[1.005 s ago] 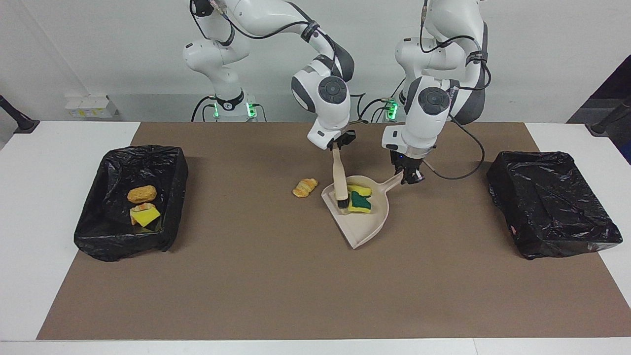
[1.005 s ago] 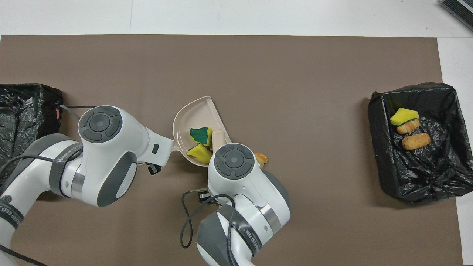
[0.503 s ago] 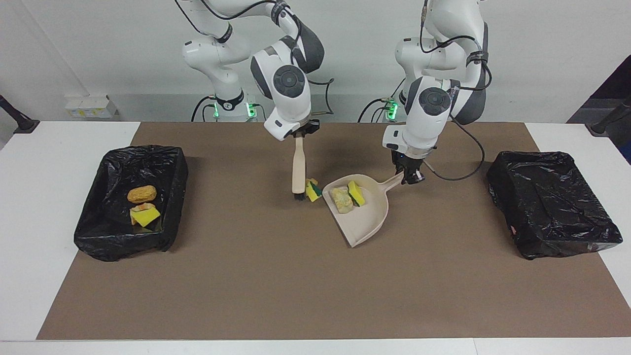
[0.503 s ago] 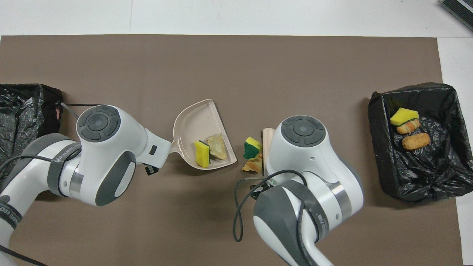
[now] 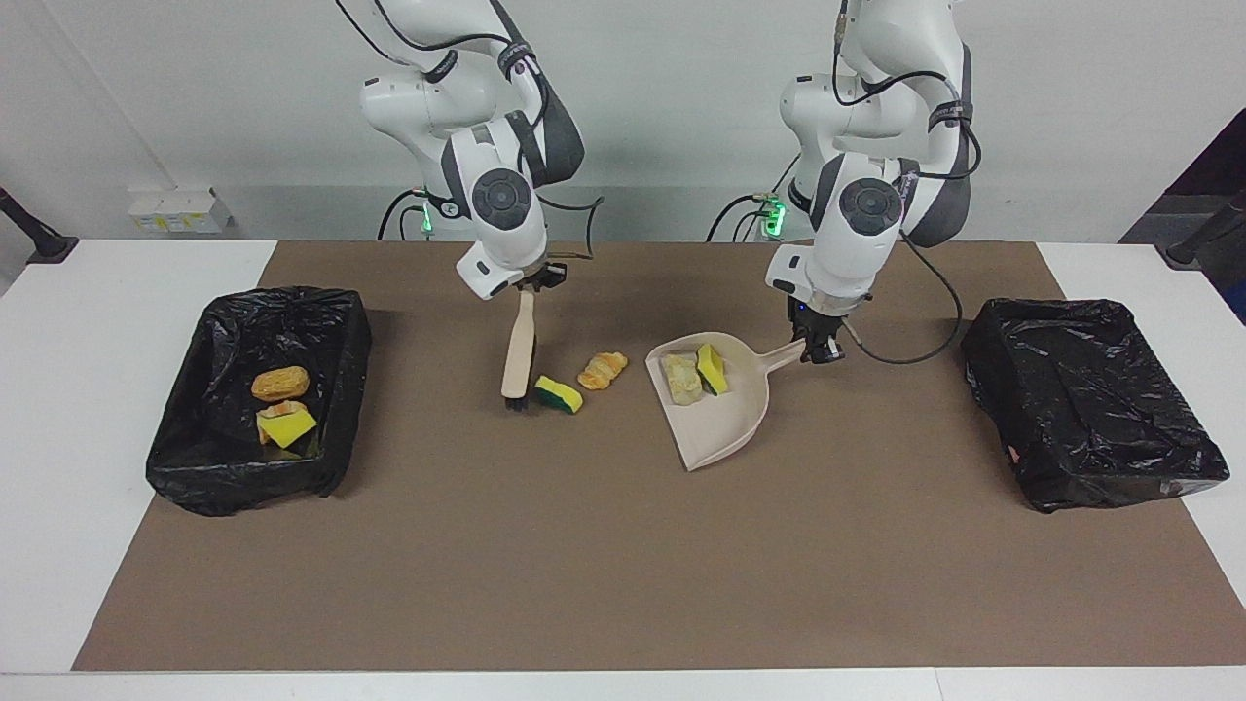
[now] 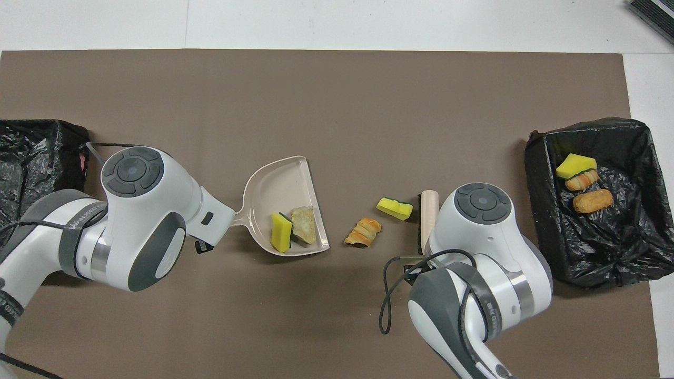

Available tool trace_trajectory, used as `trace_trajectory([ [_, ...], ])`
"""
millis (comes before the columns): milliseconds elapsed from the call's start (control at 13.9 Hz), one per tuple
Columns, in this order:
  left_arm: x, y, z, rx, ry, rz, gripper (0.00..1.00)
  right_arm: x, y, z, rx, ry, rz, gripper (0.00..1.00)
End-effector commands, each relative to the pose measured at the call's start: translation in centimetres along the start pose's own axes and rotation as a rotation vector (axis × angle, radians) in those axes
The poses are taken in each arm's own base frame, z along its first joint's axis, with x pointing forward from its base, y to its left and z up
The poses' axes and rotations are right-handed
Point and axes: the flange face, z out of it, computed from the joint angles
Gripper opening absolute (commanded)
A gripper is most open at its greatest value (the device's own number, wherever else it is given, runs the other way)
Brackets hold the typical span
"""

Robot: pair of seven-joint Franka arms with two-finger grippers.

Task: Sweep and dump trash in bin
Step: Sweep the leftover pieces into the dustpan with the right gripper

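My left gripper (image 5: 816, 349) is shut on the handle of the beige dustpan (image 5: 725, 428), which rests on the mat. In the pan lie two pieces of trash, a tan lump (image 5: 679, 380) and a yellow sponge piece (image 5: 711, 368). My right gripper (image 5: 533, 282) is shut on the handle of the beige brush (image 5: 519, 343), whose black bristles touch the mat. Beside the bristles lies a yellow-green sponge piece (image 5: 558, 392), then a croissant-like lump (image 5: 603, 370), both on the mat between brush and dustpan. The bin (image 5: 234, 482) at the right arm's end holds bread lumps and a yellow sponge piece (image 6: 575, 165).
A second black-lined bin (image 5: 1090, 389) stands at the left arm's end of the table. The brown mat (image 5: 623, 584) covers most of the white table. Cables hang from both wrists.
My right gripper has carried the brush out of the dustpan toward the right arm's end. A sponge piece and the croissant-like lump now lie on the mat between them. The dustpan has shifted slightly.
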Motion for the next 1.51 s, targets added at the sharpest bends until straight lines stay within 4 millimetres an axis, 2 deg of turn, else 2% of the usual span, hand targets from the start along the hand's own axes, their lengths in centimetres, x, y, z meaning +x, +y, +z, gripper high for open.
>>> trace_trajectory([
  [0,0.1,1.6,-0.5,0.007,-0.021,0.044,0.00,0.0,-0.6,1.0,0.008,0.037,-0.030,0.00],
  [72,0.4,1.8,-0.4,0.008,-0.022,0.045,0.00,0.3,-1.2,1.6,0.015,0.034,-0.036,0.00],
  [215,0.3,1.9,-0.5,0.009,-0.021,0.043,0.00,0.4,-4.1,3.3,0.025,0.044,-0.050,0.00],
  [287,0.3,1.9,-0.5,0.009,-0.021,0.037,0.00,0.4,-6.2,4.4,0.047,0.050,-0.044,0.00],
  [359,0.3,1.9,-0.5,0.009,-0.021,0.028,0.00,0.1,-8.3,4.6,0.079,0.054,-0.053,0.00],
  [503,0.3,1.8,-0.5,0.013,-0.019,0.027,0.00,0.2,-11.0,3.9,0.122,0.044,-0.065,0.00],
  [646,0.3,1.9,-0.4,0.013,-0.018,0.025,0.00,-0.3,-14.7,3.4,0.164,0.032,-0.061,0.00],
  [790,0.2,1.9,-0.3,0.011,-0.020,0.024,0.00,-0.8,-17.5,1.8,0.211,0.036,-0.038,0.00],
  [934,-0.4,1.7,0.0,0.008,-0.019,0.011,0.00,-1.3,-19.3,1.1,0.243,0.033,-0.050,0.00],
  [1077,-0.9,1.2,-0.1,0.026,-0.003,-0.004,0.00,-1.7,-20.1,0.0,0.252,0.045,-0.069,0.00],
  [1149,-2.0,0.6,0.2,0.029,0.005,-0.029,0.00,-1.6,-20.0,0.0,0.245,0.050,-0.080,0.00],
  [1436,-3.0,0.3,0.6,0.026,0.014,-0.058,0.00,-2.3,-18.9,-2.3,0.245,0.072,-0.162,0.00],
])
